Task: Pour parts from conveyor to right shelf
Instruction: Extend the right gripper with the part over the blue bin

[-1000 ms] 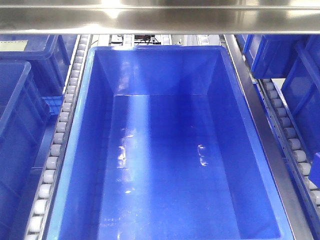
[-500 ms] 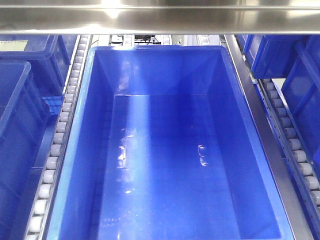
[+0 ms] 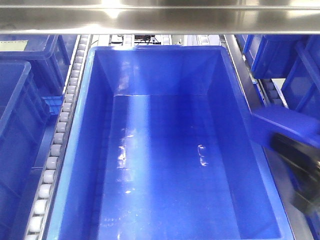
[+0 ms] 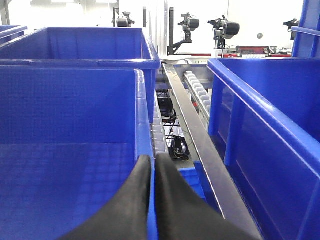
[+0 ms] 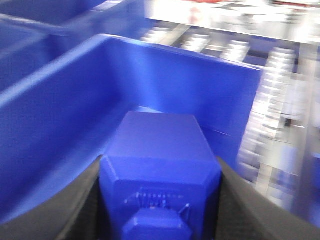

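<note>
Exterior front-facing view looks down into the big blue bin (image 3: 165, 150), which sits empty on the right shelf (image 3: 65, 115) between lanes of white rollers (image 3: 55, 150). At the bin's right rim the blue block (image 3: 280, 125) juts in, carried by the dark, blurred right pincer (image 3: 295, 165); it appears to be brought over the rim so it can drop inside. Half a second ago and a second ago that rim was bare, with no arm in sight and only a piece of the block at the right edge of the earliest view, so the arm has only just arrived. Left wrist view shows the left pincer (image 4: 152, 200) with its black fingers pressed together on nothing, hanging above the edge of another bin (image 4: 75, 100) left of the steel rail (image 4: 195, 130), seemingly parked out of the way. Right wrist view, smeared by motion, shows the block (image 5: 160, 170) clamped between the right pincer's (image 5: 160, 200) dark fingers (image 5: 80, 200), its nub end nearest the lens, pointed into the bin's far corner (image 5: 175, 80). The conveyor appears in no view. The release looks not yet done.
</note>
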Available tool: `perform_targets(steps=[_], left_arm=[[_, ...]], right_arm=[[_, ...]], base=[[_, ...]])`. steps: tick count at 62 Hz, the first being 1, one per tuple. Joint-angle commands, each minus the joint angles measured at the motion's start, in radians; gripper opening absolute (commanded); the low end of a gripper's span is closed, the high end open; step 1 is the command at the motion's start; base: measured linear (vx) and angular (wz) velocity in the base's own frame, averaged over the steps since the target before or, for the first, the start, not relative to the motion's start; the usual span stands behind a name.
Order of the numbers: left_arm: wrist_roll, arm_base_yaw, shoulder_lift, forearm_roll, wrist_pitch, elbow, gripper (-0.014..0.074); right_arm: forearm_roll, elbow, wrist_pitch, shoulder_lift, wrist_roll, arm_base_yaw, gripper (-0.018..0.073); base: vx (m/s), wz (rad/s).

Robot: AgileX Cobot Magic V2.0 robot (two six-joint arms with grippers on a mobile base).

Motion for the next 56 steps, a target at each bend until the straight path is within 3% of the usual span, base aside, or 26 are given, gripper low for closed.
perform_targets(steps=[1, 19, 29, 41, 56], left_arm=[[-0.009, -0.002, -0.014, 0.0, -0.077, 0.031, -0.0006], [-0.009, -0.002, -0.014, 0.0, -0.077, 0.031, -0.0006], [-0.009, -0.002, -0.014, 0.0, -0.077, 0.031, -0.0006], [-0.009, -0.002, -0.014, 0.0, -0.077, 0.031, -0.0006], [-0.009, -0.002, -0.014, 0.0, -0.077, 0.031, -0.0006]], right_arm=[[0.062, -0.088, -0.062, 0.102, -0.04, 0.053, -0.0003], [0.066, -0.25, -0.199, 0.43, -0.039, 0.219, -0.0002], [0.117, -0.26, -0.424, 0.596, -0.035, 0.338, -0.0002], [0.28, -0.284, -0.558, 0.777, -0.035, 0.354, 0.0007], [0.299, -0.373, -0.51, 0.982, -0.043, 0.35, 0.008]], base=[[0.0, 0.0], [0.0, 0.0], [0.0, 0.0], [0.0, 0.0], [0.0, 0.0]])
